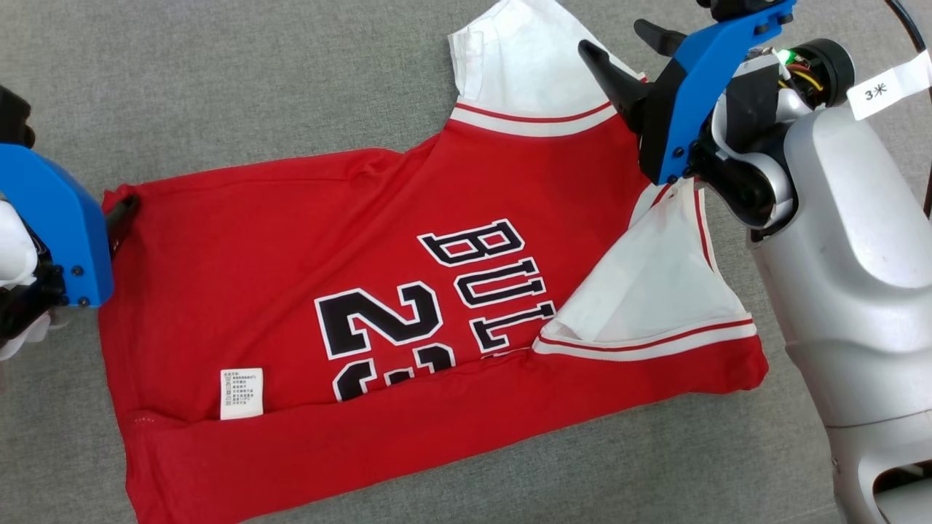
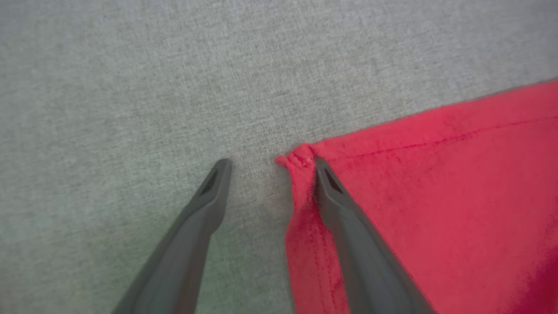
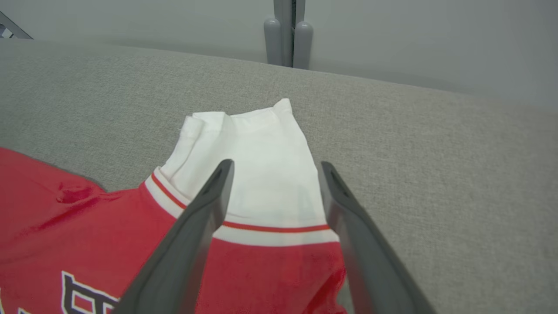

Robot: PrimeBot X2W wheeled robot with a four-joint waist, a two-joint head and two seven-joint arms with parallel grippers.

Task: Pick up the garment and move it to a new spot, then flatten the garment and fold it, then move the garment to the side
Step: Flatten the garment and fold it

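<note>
The red jersey (image 1: 291,240) lies spread on a grey cloth surface (image 1: 291,73), front up, with black-and-white lettering and a number across the chest. Its near edge is folded up over the front, and a white label (image 1: 241,393) shows at that fold. One white sleeve (image 1: 524,65) sticks out flat at the far side. The other sleeve (image 1: 648,291) is turned in over the chest.

The left gripper (image 2: 271,163) is at the jersey's left corner with its fingers apart and nothing held. One finger (image 2: 348,218) lies over the red cloth just beside the puckered corner, and the other is over bare surface.

The right gripper (image 1: 613,36) is over the far sleeve (image 3: 261,152), fingers spread to either side of its edge and holding nothing. They do not touch the cloth. A paper tag (image 1: 888,87) hangs from that arm. Beyond the surface's far edge, the right wrist view shows a pale wall and a grey post (image 3: 287,35).
</note>
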